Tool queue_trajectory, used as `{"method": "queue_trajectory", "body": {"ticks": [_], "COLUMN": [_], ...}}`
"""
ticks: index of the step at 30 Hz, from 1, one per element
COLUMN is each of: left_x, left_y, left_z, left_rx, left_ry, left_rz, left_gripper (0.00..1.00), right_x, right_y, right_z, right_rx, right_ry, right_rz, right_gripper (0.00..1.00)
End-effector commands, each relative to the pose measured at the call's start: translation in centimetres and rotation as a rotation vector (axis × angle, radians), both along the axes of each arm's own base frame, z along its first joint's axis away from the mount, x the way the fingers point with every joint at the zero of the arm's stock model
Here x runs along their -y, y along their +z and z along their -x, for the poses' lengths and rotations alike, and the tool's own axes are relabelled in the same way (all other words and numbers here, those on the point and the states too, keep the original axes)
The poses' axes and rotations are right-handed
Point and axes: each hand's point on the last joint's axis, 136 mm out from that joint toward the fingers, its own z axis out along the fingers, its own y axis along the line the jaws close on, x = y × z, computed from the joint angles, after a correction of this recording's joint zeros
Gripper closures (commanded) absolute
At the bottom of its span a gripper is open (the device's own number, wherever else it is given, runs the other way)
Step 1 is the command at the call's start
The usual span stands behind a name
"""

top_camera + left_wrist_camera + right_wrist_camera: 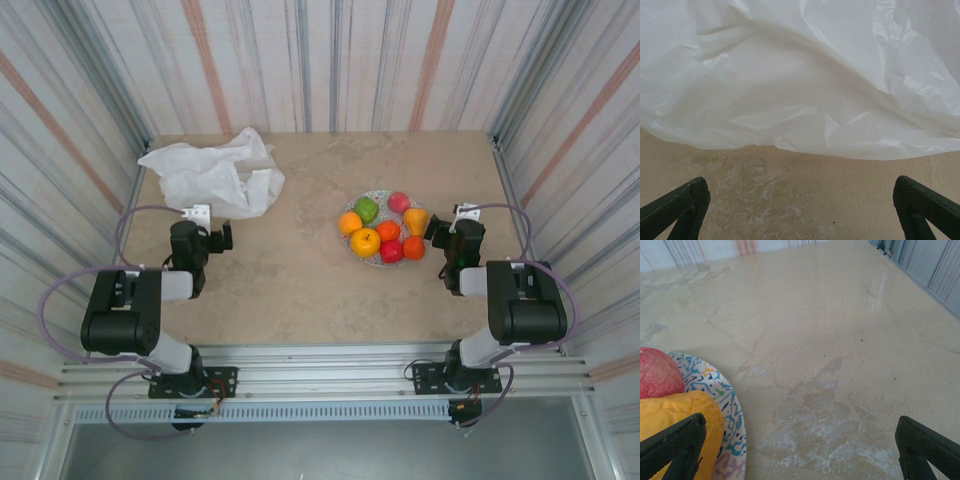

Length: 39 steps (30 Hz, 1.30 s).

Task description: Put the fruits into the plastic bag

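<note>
The plastic bag [215,175] lies crumpled at the far left of the tabletop [300,290]. It is stretched mostly left to right, and its mouth cannot be made out. It looks thin, light and floppy, so pinching a loose fold seems best. The left fingers [680,207] stand wide apart on its near side, empty. The fruits [388,230] sit on a plate [732,405] at the right. Round and firm, they may roll. The right fingers [925,445] stand wide apart beside them, empty.
</note>
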Motion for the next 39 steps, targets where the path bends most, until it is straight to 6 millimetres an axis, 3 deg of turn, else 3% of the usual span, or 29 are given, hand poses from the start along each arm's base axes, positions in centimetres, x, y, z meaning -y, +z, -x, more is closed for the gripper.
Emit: {"method": "queue_trajectory", "body": {"ticks": [1, 5, 11, 14, 16, 20, 23, 26, 28, 30, 33, 39], "left_x": [-0.2, -1.2, -3.2, -2.9, -1.3, 3.5, 6.0, 6.2, 6.1, 6.7, 7.3, 6.5], "left_y": [0.4, 2.5, 6.9, 8.5, 9.7, 11.3, 11.5, 11.1, 10.5, 10.1, 9.4, 7.6], "left_z": [0.0, 0.7, 3.0, 4.3, 4.8, 5.0, 5.6, 5.1, 4.1, 2.5, -0.1, -5.7], "left_rx": [0.024, 0.031, 0.028, 0.032, 0.028, -0.036, -0.141, -0.192, -0.230, -0.256, -0.292, -0.339], "left_ry": [0.000, 0.060, 0.250, 0.314, 0.270, 0.123, 0.075, 0.084, 0.097, 0.082, 0.086, 0.159], "left_rz": [0.000, 0.005, 0.177, 0.364, 0.523, 0.693, 0.579, 0.415, 0.360, 0.328, 0.261, 0.106], "left_gripper": [0.01, 0.01, 0.01, 0.01, 0.02, 0.02, 0.02, 0.01, 0.02, 0.03, 0.04, 0.09], "right_x": [-0.3, -0.4, 1.8, 3.0, 2.7, -2.5, -8.6, -14.8, -17.7, -19.7, -21.1, -23.4], "right_y": [0.0, 1.3, 5.9, 8.7, 10.9, 13.8, 14.6, 13.5, 12.7, 11.9, 11.0, 10.2], "right_z": [0.0, 0.1, 2.2, 4.3, 5.4, 5.6, 5.3, 5.4, 5.5, 5.5, 5.2, 5.5], "right_rx": [0.004, 0.008, 0.026, 0.078, 0.114, 0.101, 0.006, -0.114, -0.178, -0.235, -0.295, -0.289], "right_ry": [0.021, -0.006, -0.178, -0.252, -0.251, -0.079, 0.100, 0.278, 0.355, 0.406, 0.447, 0.512], "right_rz": [0.022, 0.061, 0.016, -0.107, -0.180, -0.206, -0.173, -0.115, -0.062, -0.010, 0.019, -0.044], "right_gripper": [0.01, 0.01, 0.01, 0.01, 0.01, 0.01, 0.01, 0.01, 0.01, 0.01, 0.01, 0.01]}}
